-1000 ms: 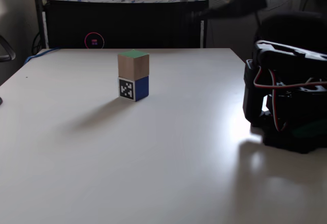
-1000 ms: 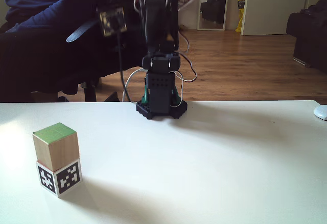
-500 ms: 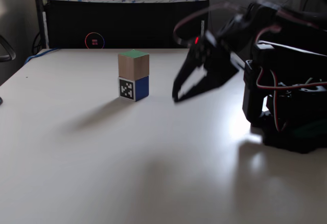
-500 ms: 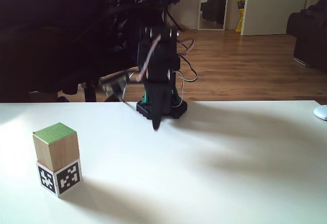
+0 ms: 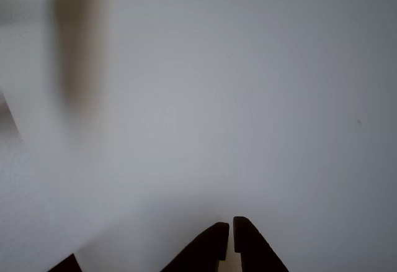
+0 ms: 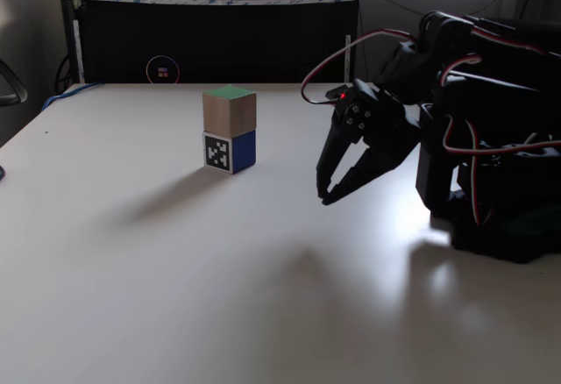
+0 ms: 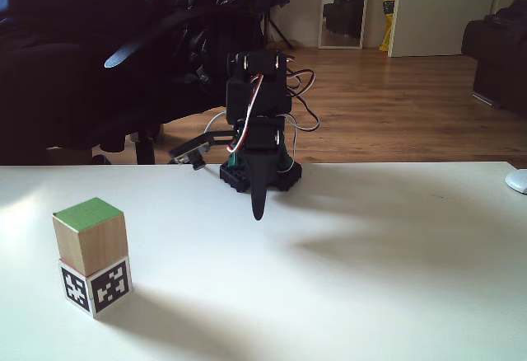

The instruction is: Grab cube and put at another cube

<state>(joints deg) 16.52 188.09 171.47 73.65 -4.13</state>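
The cube [image 6: 229, 112], wood with a green top, stands stacked on another cube [image 6: 230, 150] that has a dark blue face and a black-and-white marker face. Both fixed views show this stack, with the green-topped cube [image 7: 90, 233] resting on the marker cube [image 7: 97, 287]. My gripper [image 6: 324, 198] hangs off to the stack's right, tips down just above the table, shut and holding nothing. From the opposite side the gripper [image 7: 258, 213] points down in front of the arm base. In the other view the fingertips [image 5: 220, 235] almost touch over bare white table.
The arm's base [image 6: 500, 217] stands at the table's right edge. A black cabinet [image 6: 210, 33] runs behind the table. A dark office chair [image 7: 82, 72] stands beyond the far edge, and a white mouse [image 7: 517, 181] lies at the right. A blurred tan streak [image 5: 74, 42] crosses the other view.
The arm has come almost straight down, bringing the shut gripper low over the table right of the stack. The two cubes have not moved.
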